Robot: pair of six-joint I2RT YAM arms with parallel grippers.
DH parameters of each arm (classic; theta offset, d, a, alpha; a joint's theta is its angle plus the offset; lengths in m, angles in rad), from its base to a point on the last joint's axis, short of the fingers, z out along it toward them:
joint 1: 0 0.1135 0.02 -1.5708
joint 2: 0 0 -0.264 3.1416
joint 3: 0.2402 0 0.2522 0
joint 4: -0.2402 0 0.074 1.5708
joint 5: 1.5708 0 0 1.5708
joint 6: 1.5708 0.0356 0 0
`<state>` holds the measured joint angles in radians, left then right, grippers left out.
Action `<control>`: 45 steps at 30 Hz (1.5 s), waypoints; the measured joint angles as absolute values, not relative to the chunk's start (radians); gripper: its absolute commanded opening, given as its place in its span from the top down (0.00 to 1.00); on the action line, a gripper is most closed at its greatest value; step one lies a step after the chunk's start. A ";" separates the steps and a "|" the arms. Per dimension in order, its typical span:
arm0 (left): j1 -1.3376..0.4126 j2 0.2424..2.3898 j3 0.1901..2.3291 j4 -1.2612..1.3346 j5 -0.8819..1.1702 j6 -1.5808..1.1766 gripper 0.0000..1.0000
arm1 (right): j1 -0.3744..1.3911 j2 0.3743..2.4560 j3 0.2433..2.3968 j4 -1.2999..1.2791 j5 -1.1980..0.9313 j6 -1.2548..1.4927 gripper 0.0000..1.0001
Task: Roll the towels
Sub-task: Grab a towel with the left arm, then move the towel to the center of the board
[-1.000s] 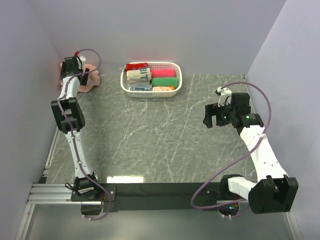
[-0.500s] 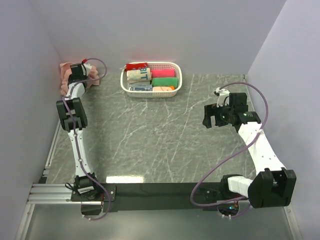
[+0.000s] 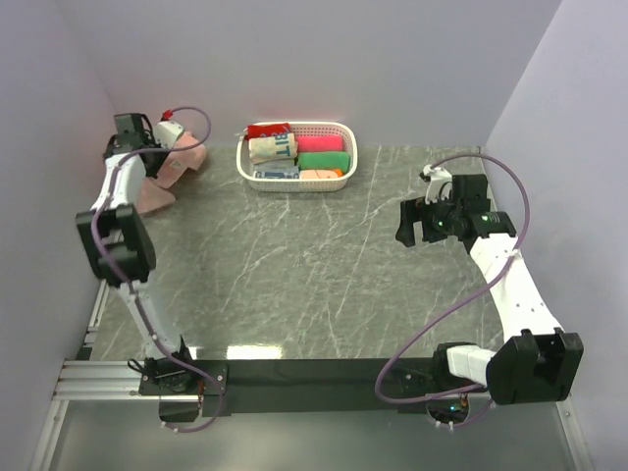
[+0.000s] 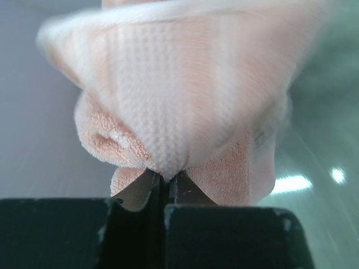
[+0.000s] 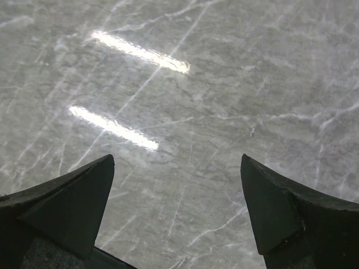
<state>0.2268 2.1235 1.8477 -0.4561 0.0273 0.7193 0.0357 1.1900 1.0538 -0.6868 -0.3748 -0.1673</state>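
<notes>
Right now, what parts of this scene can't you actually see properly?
- Top view: the left arm covers part of the pink towel, hiding its full shape.
- Left wrist view: the towel fills the picture, blurred and cut off at the top, above the shut left gripper.
- Top view: cloths in the basket are too small to detail.
- Right wrist view: only bare table shows beyond the open right gripper.

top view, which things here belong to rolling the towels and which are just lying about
Job:
pink towel, pinched in the shut left claw
right claw, open, empty over the table

Lying about:
white basket
in it: green cloth, magenta cloth, red cloth, cream lettered cloth
</notes>
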 measured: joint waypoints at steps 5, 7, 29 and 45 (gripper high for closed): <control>0.212 1.755 1.671 -0.746 0.209 0.829 1.00 | 0.036 1.225 1.134 -0.745 -0.422 -0.191 0.00; 0.178 1.620 1.592 -0.872 0.262 0.879 1.00 | 0.036 1.234 1.158 -0.770 -0.438 -0.200 0.00; -0.619 1.679 1.621 -0.813 0.555 0.287 0.47 | 0.019 1.317 1.202 -0.927 -0.582 -0.198 0.15; -0.438 1.810 1.449 -0.744 0.394 0.307 0.50 | 0.178 1.505 1.032 -0.966 -0.454 -0.283 0.42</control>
<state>-0.4381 1.8103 1.4494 -0.7444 0.3943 0.3073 0.1776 1.5055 1.0325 -0.9657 -0.4541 -0.2832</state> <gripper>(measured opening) 0.493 0.607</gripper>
